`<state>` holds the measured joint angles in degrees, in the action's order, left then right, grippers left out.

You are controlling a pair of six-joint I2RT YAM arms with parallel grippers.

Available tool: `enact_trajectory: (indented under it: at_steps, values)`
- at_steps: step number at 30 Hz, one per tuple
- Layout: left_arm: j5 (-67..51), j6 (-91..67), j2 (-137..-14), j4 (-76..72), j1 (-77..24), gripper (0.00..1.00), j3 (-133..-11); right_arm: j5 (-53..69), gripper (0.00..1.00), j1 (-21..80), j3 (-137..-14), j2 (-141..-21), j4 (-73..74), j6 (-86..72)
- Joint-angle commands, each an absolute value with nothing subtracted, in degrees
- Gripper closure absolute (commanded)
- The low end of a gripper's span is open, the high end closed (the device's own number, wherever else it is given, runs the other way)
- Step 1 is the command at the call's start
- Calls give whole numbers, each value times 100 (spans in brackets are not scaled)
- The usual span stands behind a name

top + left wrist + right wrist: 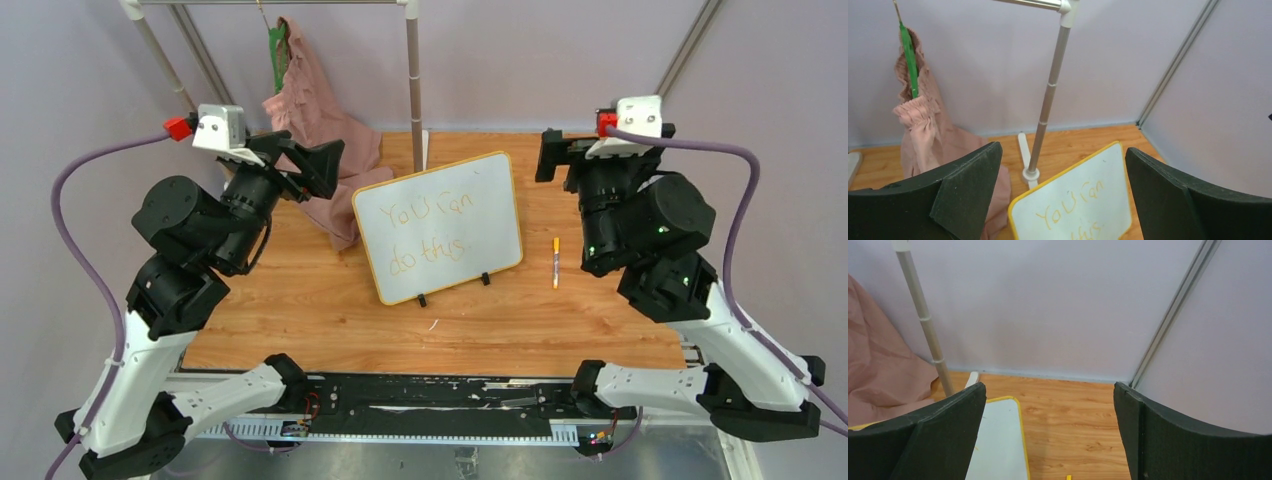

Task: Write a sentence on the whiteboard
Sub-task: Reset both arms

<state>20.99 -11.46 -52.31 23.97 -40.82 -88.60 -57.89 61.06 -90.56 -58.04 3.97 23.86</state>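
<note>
The whiteboard, white with a thin yellow frame and two black feet, stands tilted in the middle of the wooden table. The sentence on it is orange handwriting in two lines, "You can do this". A yellow-capped marker lies flat on the table just right of the board. My left gripper hovers open, up and left of the board, with nothing in it. In the left wrist view the board and its writing show between the fingers. My right gripper hangs open and empty up and right of the board.
A pink garment on a green hanger hangs from a metal rack at the back left. The rack's pole stands just behind the board, with its white foot on the table. Lilac walls close the back and sides.
</note>
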Motion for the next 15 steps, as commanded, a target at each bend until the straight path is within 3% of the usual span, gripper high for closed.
enact_trajectory:
  at_steps: [1,7,15]
  values:
    - [2082,-803,-5012,2552,-4131,0,-8705,-5477,0,6176,-8794,-5045,431,2066]
    - [2899,-1106,-4597,2579,-4131,0,-8275,-5490,0,6178,-8403,-4334,785,1794]
    - [3005,-1228,-4381,2567,-4131,0,-8264,-4599,0,6169,-7394,-3335,670,1735]
